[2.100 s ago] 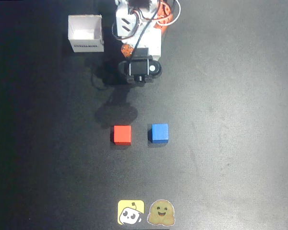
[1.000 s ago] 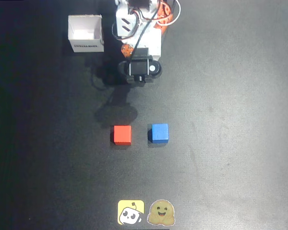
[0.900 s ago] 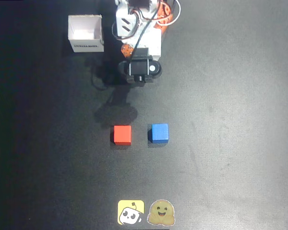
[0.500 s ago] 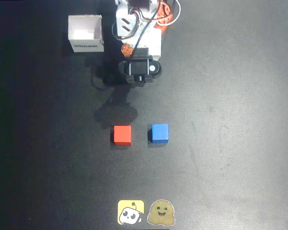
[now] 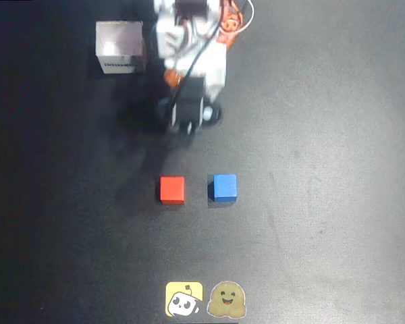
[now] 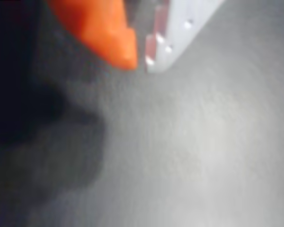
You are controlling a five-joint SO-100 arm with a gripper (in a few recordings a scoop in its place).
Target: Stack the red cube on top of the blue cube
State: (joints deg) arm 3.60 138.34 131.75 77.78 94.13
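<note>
Gripper [image 6: 139, 59] hangs blurred up-frame of the small matte red cube [image 5: 171, 190], orange and white tips nearly together; matte blue cube [image 5: 224, 187] sits just right.

A dark table [image 5: 337, 135] holds the red cube [image 5: 171, 190], blue cube [image 5: 224, 187], white box [image 5: 121, 47] and 2 stickers [image 5: 206, 299].

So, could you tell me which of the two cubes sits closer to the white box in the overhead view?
The red cube. It lies left of the blue cube, on the same side as the white box at the table's top left.
</note>
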